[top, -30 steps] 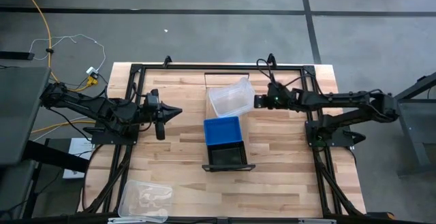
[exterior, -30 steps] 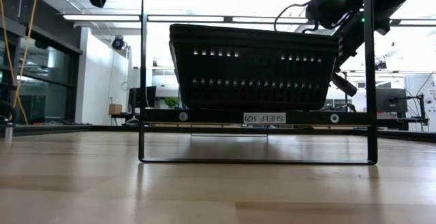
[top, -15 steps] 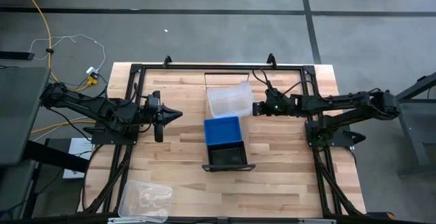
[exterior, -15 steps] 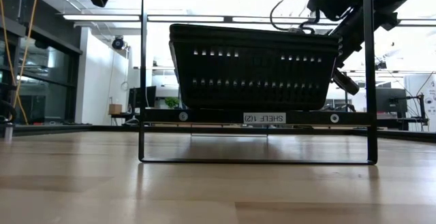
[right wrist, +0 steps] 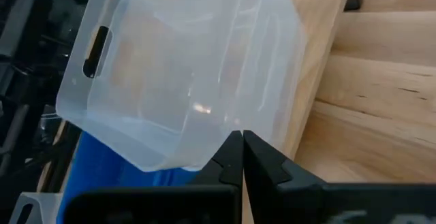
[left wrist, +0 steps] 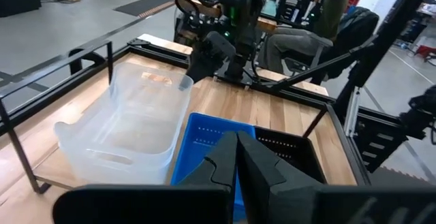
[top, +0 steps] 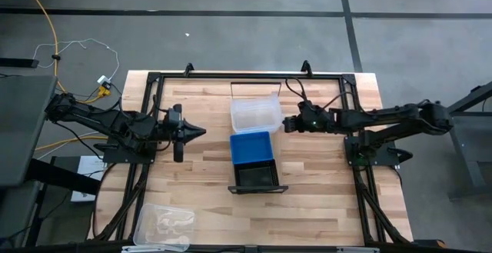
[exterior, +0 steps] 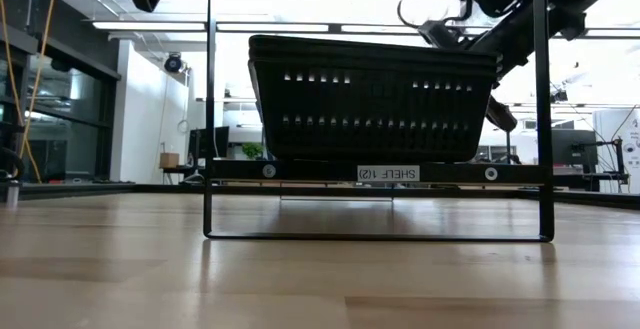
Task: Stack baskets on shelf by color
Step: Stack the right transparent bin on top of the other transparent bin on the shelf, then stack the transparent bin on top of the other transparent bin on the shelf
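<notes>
Touching clear basket edge: right gripper.

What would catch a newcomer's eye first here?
The bright blue basket at the middle of the shelf, between the clear basket at the far end and the black basket at the near end. The right gripper, fingers shut, sits at the clear basket's rim.

The left gripper's dark fingers were pressed together to the left of a bright blue plastic basket, with a clear translucent plastic bin beside it and the right gripper touching its rim.
</notes>
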Tool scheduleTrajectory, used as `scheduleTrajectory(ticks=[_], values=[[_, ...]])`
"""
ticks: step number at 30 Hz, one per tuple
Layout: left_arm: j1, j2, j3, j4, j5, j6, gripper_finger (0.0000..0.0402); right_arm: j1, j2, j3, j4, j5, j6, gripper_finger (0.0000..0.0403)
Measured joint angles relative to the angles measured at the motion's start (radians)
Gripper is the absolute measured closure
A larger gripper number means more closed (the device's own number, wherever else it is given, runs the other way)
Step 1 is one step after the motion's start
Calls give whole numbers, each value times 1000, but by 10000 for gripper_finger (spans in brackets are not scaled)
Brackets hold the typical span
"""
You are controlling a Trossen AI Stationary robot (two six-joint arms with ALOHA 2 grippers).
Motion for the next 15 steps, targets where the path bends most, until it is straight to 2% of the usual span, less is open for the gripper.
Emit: scheduleTrajectory(ticks=[8,15], values=[[-1,8,0,-16,40,-42,401,9,-104,0,-74,-37,-54,403],[-73,107,0,-45,161,-97,401,79,-172,0,-80,-45,-123,403]])
